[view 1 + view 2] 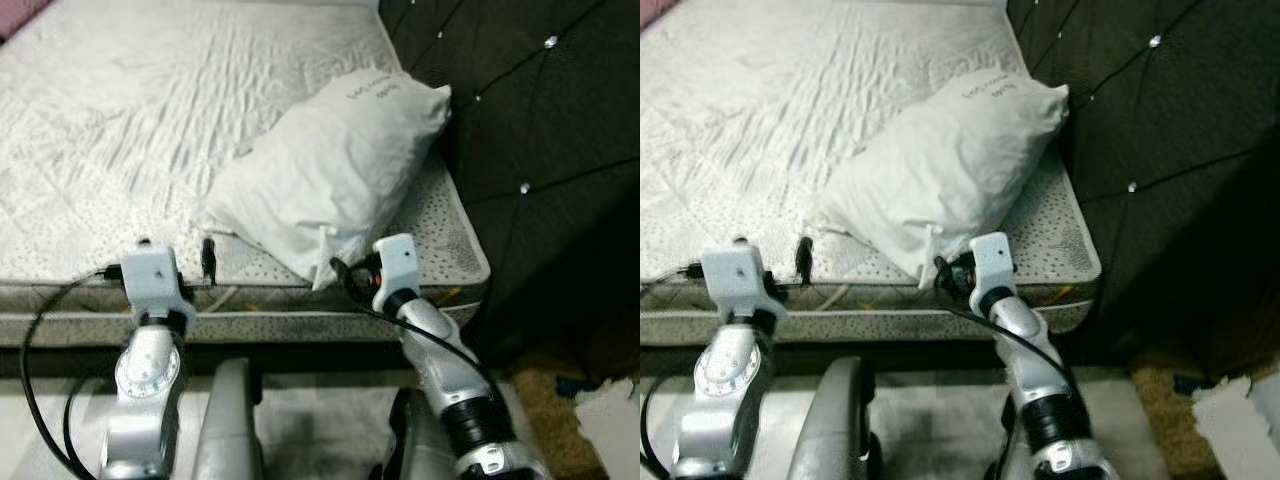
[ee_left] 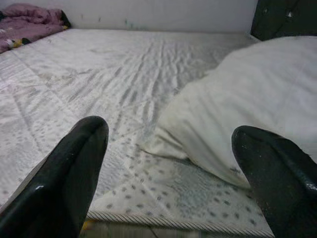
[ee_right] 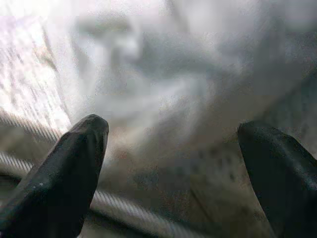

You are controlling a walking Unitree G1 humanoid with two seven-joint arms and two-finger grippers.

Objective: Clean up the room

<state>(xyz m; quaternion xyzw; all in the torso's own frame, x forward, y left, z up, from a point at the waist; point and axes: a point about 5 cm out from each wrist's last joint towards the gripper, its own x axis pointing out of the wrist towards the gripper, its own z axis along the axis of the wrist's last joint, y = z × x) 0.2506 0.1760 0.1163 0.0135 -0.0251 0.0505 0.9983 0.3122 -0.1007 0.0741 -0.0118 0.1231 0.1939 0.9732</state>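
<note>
A white pillow (image 1: pixel 330 170) lies askew near the mattress (image 1: pixel 120 130) corner by the dark headboard (image 1: pixel 540 120). Both pincers, left (image 2: pixel 168 173) and right (image 3: pixel 171 168), gape released at the mattress edge, seemingly flanking the pillow's near corner to straighten it.

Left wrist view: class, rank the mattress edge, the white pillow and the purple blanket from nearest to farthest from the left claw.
1. Mattress edge: just beyond the open left claw.
2. White pillow: a little further in, towards the dark headboard side.
3. Purple blanket: far corner of the bed, by the wall.
</note>
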